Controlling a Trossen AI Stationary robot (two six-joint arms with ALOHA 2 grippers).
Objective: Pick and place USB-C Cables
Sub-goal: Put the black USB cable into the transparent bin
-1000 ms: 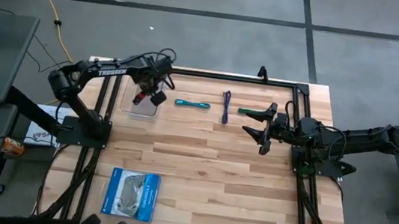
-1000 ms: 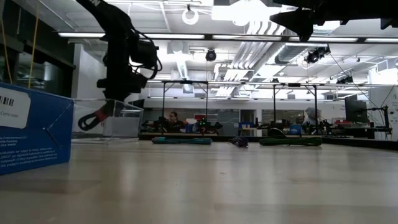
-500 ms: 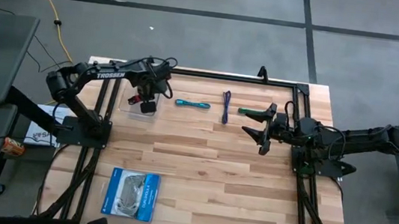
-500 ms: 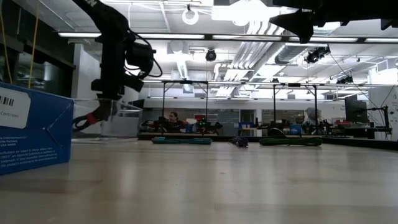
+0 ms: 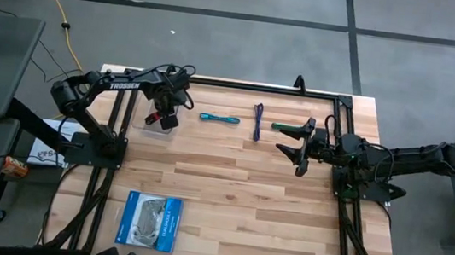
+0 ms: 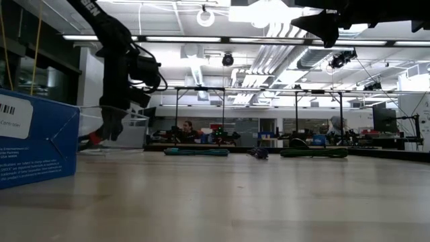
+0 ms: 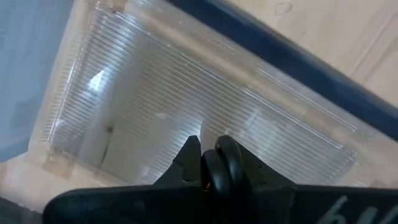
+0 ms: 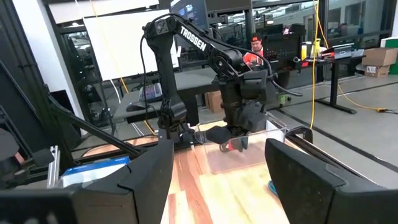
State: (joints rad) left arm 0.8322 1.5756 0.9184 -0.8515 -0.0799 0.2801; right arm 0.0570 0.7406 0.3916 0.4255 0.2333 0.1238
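My left gripper [image 5: 162, 118] points down inside a clear plastic box [image 5: 148, 127] at the table's far left, shut on a dark cable with a red end [image 6: 94, 139]. A teal cable [image 5: 219, 119], a purple cable [image 5: 257, 121] and a green cable [image 5: 283, 127] lie flat in a row near the far edge. My right gripper [image 5: 298, 146] hovers level and open above the table, next to the green cable, and holds nothing. My left gripper pinches a dark loop of the cable [image 7: 221, 163] between its two fingers, coming from above and pointing down. The red end [image 8: 231, 144] sticks out sideways below the fingers, low over the box floor [image 7: 186, 106]. Whether it rests on that floor, I cannot tell.
A blue-and-white flat packet [image 5: 149, 221] lies near the front left corner. A black metal frame [image 5: 249, 87] runs along the table's far edge and sides. Bare wood [image 5: 237, 197] stretches across the middle and front of the table.
My left gripper has sunk into the clear box, drifting a little toward the table's left edge and rolling about its own axis. The cable has gone down with it, its red end now lower, close to the box floor. The fingers have stayed shut.
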